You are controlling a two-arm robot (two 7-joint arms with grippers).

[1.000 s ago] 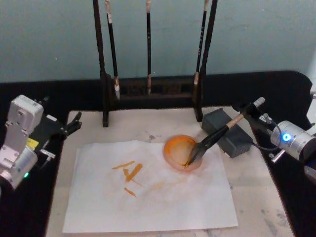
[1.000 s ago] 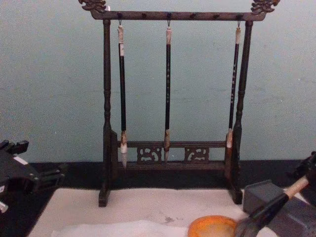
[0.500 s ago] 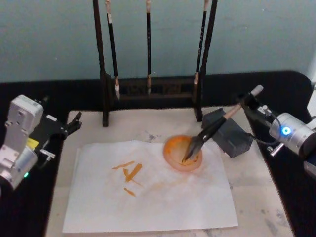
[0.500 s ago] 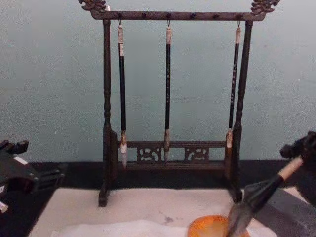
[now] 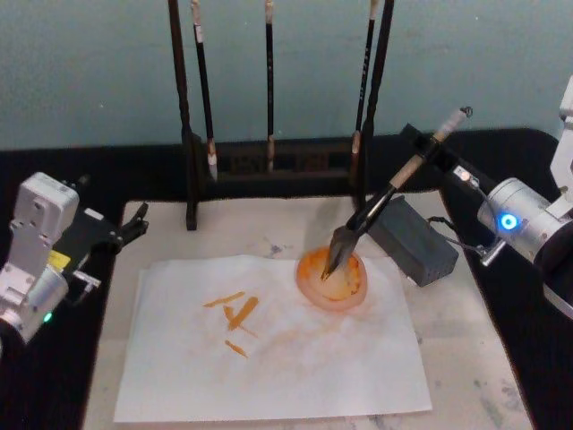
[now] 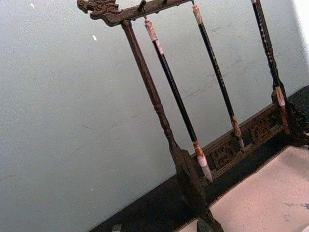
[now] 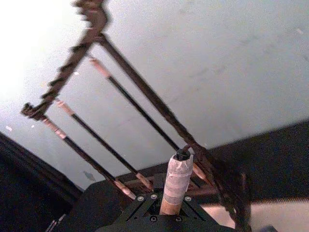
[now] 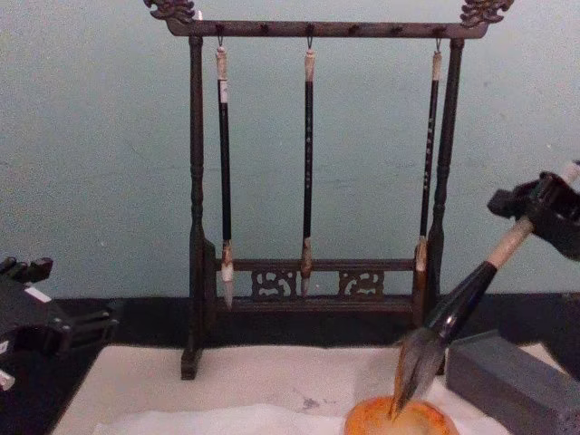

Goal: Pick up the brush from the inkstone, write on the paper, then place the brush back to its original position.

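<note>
My right gripper (image 5: 428,154) is shut on the tan upper handle of the brush (image 5: 376,210), which slants steeply down to the left. Its dark, wet tuft (image 8: 412,367) points at the orange round dish (image 5: 345,288), at or just above its surface. The grey inkstone block (image 5: 416,244) lies just right of the dish, under the shaft. The paper (image 5: 269,358) lies in front with orange strokes (image 5: 235,313) on its left half. In the right wrist view the brush's white wrap and black end (image 7: 177,175) stick up between the jaws. My left gripper (image 5: 134,224) is parked open at the mat's left edge.
A dark wooden brush rack (image 8: 308,154) with three thin black brushes hanging stands at the back of the cream mat (image 5: 457,358). The paper covers much of the mat. Black tabletop surrounds it, and a pale blue wall is behind.
My right gripper has risen and drawn back, tipping the brush from a low slant across the inkstone to a steep one. The tuft moved up to the dish's far side. The left arm stayed put.
</note>
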